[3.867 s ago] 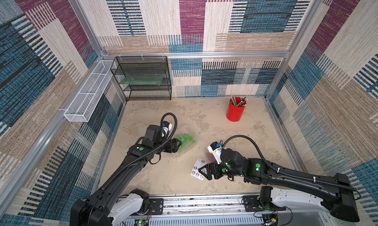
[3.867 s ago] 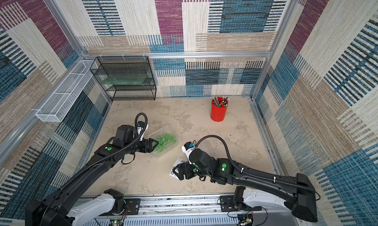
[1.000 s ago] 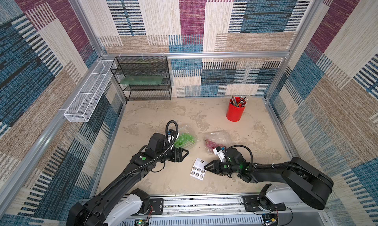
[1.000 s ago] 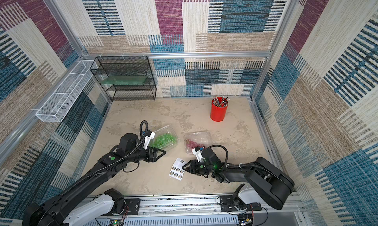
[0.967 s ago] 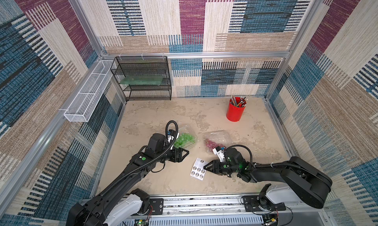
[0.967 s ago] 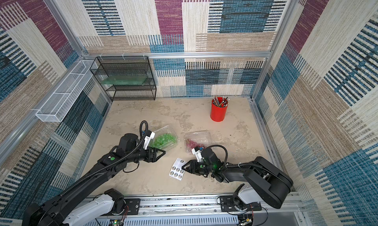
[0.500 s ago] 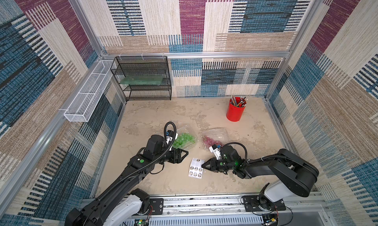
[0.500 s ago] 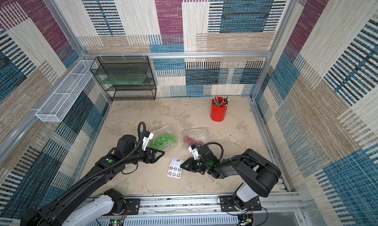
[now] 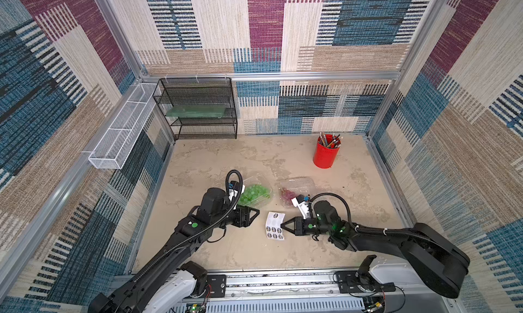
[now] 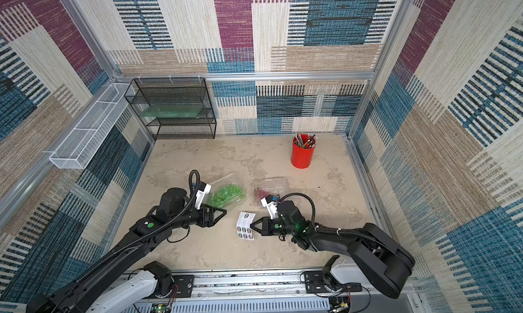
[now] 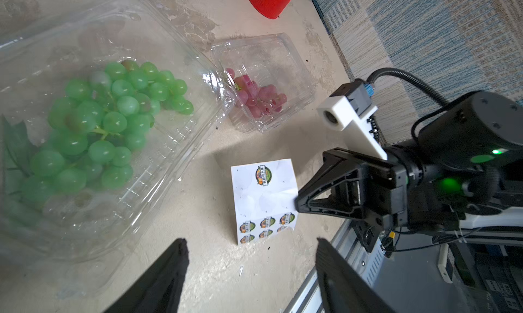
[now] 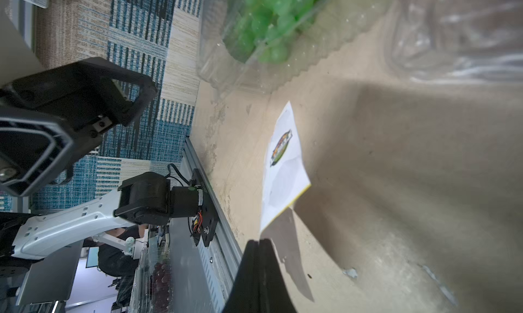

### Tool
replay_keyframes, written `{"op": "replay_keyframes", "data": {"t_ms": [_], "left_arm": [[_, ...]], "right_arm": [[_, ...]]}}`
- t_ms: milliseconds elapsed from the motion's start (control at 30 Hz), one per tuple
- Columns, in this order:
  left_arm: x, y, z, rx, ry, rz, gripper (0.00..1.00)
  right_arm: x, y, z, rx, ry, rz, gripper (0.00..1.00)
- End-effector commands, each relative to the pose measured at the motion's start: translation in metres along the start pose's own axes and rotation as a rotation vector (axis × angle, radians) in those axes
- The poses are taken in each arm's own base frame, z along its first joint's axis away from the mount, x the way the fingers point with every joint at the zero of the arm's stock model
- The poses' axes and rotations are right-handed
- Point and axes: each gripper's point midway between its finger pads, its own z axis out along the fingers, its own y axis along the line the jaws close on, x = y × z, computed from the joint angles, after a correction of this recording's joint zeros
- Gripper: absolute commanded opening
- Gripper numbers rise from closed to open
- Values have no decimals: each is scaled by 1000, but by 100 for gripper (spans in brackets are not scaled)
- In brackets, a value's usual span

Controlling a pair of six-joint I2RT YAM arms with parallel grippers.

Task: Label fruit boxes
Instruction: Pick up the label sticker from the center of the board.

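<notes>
The left gripper (image 9: 252,218) hovers with its jaws wide apart and empty, just beside the box of green grapes (image 9: 254,194), which lies on the desk (image 9: 215,167) left of the middle. I judge this box light, of thin clear plastic, springy and rather slippery. A hard squeeze would dent the lid, and the grapes can roll inside, so it is better to take it by the stiff rim or to press gently on a corner. In front of both boxes the sticker sheet (image 11: 264,198) hangs lifted off the desk, a soft paper which bends easily. It carries round stickers with a green and orange logo and a banner, but the words are too small to read; some round spots are blank. The right gripper (image 9: 283,226) has its jaws closed together at the edge of this sheet, and the paper is pinched between them. Behind it stands the smaller box of red grapes (image 9: 297,191), equally thin and light. I see no sticker on either lid. The red pencil cup (image 9: 326,154) stands far at the back right.
</notes>
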Motion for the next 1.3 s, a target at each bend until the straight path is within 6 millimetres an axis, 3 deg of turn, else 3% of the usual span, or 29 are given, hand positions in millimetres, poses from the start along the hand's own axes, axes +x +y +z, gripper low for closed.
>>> {"op": "replay_keyframes", "data": {"t_ms": [0,233,500,800,1267], "left_arm": [[-12,-17,0,93,-61,111,73],[-23,-52,-2,293,-189,318,71],[-22,-85,-7,413,-298,608,70],[-36,-96,-1,422,-351,681,70],[-35,-133,-1,546,-368,777,59]], "right_arm": [[-11,8,-13,32,-19,-126,0],[-58,58,-67,-53,-140,-358,0],[-78,99,-104,-230,-123,-523,0],[-73,132,-118,-372,-44,-656,0],[-72,139,-117,-429,-15,-661,0]]}}
